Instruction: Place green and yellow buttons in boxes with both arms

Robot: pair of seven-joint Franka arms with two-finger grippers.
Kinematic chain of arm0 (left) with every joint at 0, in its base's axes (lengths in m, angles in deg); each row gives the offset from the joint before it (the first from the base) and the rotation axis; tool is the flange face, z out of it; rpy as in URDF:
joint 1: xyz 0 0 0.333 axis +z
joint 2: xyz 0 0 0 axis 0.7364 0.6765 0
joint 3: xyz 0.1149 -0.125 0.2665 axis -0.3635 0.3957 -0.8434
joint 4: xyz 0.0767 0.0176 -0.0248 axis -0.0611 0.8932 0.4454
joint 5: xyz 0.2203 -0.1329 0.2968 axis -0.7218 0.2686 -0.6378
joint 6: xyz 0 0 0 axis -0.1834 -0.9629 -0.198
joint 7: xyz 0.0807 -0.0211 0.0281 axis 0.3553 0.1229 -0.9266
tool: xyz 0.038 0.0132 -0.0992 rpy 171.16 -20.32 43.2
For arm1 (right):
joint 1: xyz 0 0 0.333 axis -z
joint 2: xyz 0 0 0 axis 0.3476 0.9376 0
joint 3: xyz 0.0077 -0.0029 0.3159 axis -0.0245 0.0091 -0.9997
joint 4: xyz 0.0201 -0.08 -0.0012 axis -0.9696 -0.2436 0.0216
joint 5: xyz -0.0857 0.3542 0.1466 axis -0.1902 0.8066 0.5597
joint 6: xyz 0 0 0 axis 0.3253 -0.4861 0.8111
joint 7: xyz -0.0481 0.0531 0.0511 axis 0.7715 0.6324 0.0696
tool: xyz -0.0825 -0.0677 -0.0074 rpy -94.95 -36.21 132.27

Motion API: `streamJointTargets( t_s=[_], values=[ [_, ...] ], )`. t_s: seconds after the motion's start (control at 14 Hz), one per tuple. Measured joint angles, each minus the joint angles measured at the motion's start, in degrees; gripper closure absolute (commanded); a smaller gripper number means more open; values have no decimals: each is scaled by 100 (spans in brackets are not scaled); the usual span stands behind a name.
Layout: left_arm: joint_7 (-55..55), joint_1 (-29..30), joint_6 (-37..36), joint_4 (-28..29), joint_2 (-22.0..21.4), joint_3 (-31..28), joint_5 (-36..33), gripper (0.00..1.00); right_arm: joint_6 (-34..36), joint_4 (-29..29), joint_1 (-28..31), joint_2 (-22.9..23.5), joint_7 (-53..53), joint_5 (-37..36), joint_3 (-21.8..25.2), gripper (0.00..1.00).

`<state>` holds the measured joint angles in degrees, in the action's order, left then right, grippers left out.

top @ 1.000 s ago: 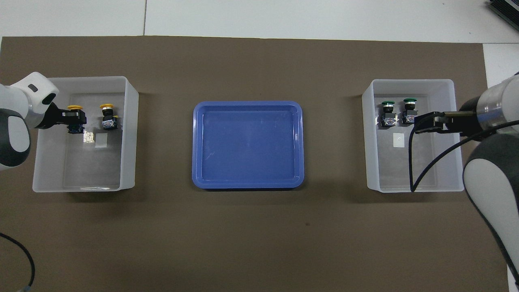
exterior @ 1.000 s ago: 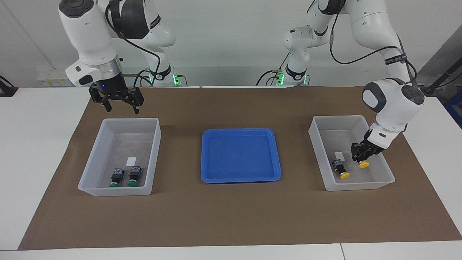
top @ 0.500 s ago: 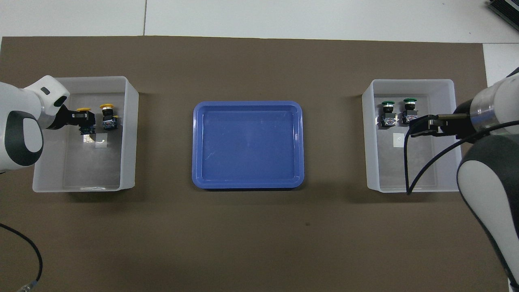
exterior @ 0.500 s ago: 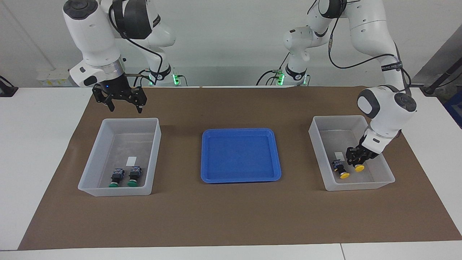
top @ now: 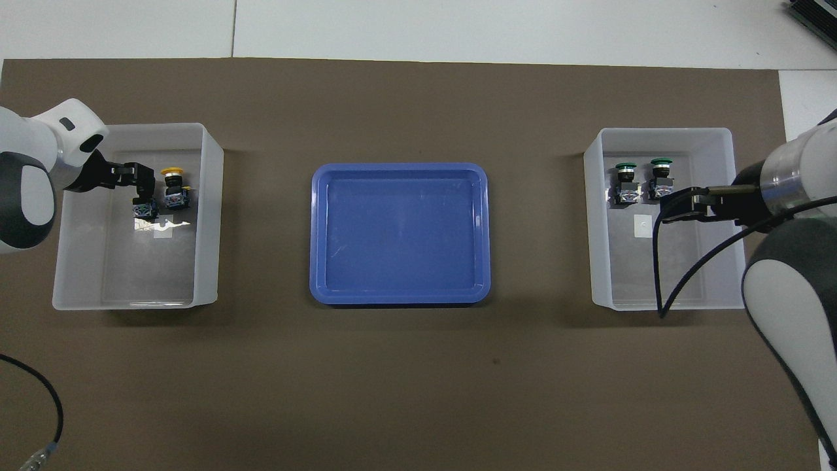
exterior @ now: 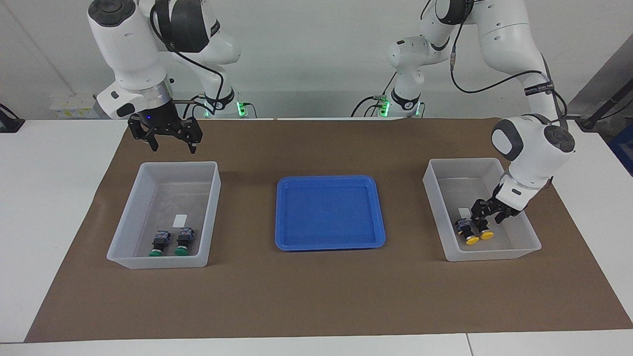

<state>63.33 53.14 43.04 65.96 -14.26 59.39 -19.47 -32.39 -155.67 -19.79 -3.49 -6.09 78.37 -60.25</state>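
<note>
Two yellow buttons lie in the box (exterior: 431,198) at the left arm's end. One (exterior: 467,233) rests on the box floor. My left gripper (exterior: 487,221) is over this box, open above the other yellow button (exterior: 486,232), which sits low beside the first. In the overhead view the left gripper (top: 145,190) hides that button's cap and only its base (top: 142,210) shows, next to the free one (top: 173,186). Two green buttons (exterior: 159,244) (exterior: 184,242) lie side by side in the other box (exterior: 213,198). My right gripper (exterior: 170,141) is open and empty, up over that box.
A shallow blue tray (exterior: 329,212) lies between the two boxes on the brown mat and holds nothing. Each box has a small white label (exterior: 181,219) on its floor. A black cable hangs from the right arm over the green buttons' box (top: 654,134).
My left gripper has opened and risen, leaving its yellow button down beside the other one. My right gripper has barely moved.
</note>
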Motion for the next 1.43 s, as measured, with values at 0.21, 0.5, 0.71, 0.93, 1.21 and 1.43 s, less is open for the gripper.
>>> streamJointTargets(
  t_s=[0.21, 0.5, 0.71, 0.93, 1.21, 1.43],
  values=[
    [-148, -232, -1095, -735, -47, 1, -3, 25, 0, 0, -10, 0, 13, 1, -2, 0],
    [-270, -475, -1941, -1246, -192, 11, -11, 25, 0, -1, -18, 0, 13, 1, -6, 0],
    [-270, -585, -2208, -1300, -610, 36, -11, 23, 20, -2, -19, 0, 14, 1, -9, 0],
    [-278, -741, -2476, -1197, -972, 47, -11, 22, 41, -2, -21, 0, 15, 1, -13, 0],
    [-288, -867, -2420, -560, -1226, 59, -11, 19, 47, -4, -23, 0, 15, 2, -19, 0],
    [-288, -876, -2220, -273, -1348, 46, -14, 2, 47, -4, -23, 0, 15, 2, -19, 0]
  ],
)
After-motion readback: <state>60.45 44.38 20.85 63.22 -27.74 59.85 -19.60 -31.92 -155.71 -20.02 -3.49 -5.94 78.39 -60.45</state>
